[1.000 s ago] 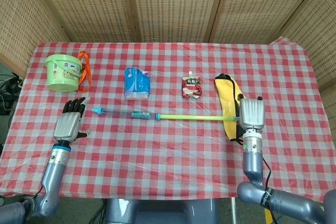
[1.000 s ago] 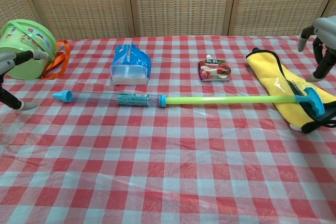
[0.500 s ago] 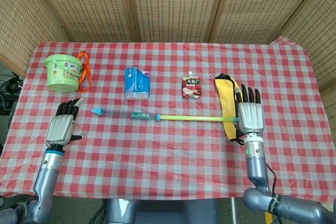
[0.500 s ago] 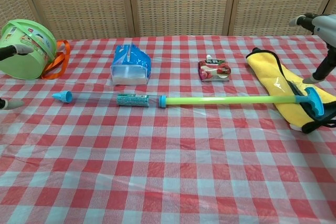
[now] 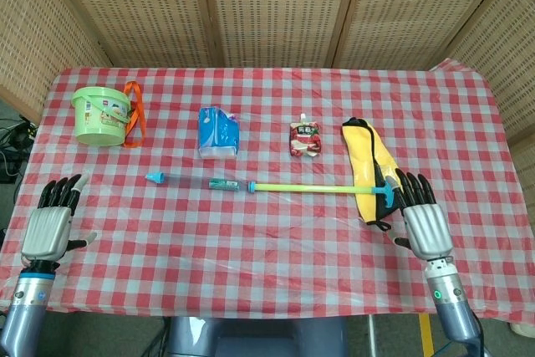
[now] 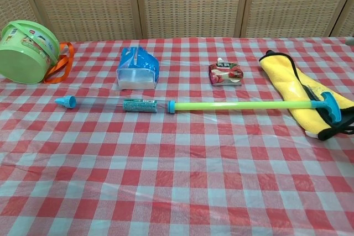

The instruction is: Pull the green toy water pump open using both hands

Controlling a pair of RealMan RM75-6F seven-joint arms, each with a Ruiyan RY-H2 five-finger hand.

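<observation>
Checked red-and-white tablecloth carries the green toy water pump, already extended; left hand and right hand have been withdrawn, fingers spread, nothing held.

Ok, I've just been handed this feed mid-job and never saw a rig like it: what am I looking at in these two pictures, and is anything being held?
Both pictures come from the robot's own cameras. The head view looks down on the red-checked table; the chest view looks across it from lower. The two grey metal things at the bottom corners of the head view are the robot's left hand and right hand, both with fingers spread, holding nothing.

The long green toy water pump lies pulled out, its blue handle resting on a yellow cloth bag. Behind it: a green plastic bucket, a blue tissue pack and a small red snack pouch.
</observation>
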